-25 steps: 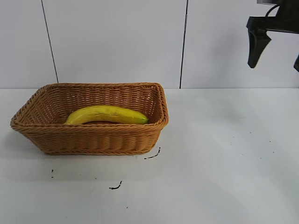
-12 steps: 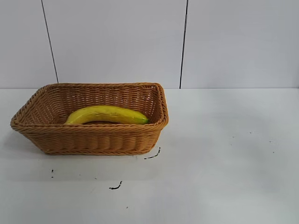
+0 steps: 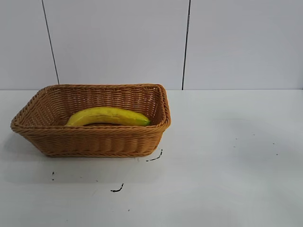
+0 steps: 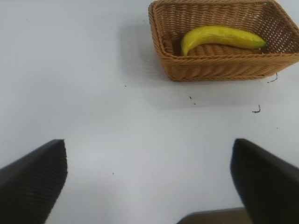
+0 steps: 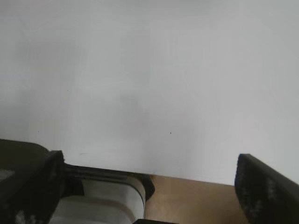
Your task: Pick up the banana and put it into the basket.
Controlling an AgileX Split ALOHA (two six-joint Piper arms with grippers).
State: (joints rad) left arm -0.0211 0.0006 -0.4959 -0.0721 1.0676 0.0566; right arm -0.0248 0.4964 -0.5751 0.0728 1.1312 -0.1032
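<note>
The left claw hangs spread wide and empty over bare counter, well away from the basket. The right claw is likewise released, holding nothing, above the counter's edge. The banana lies inside the basket, greenish tip toward its right end.

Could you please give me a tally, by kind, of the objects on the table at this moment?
Fruit: 1, the banana, lying inside the basket.
Containers: 1, the basket, standing on the table.
Total: 2 objects.
</note>
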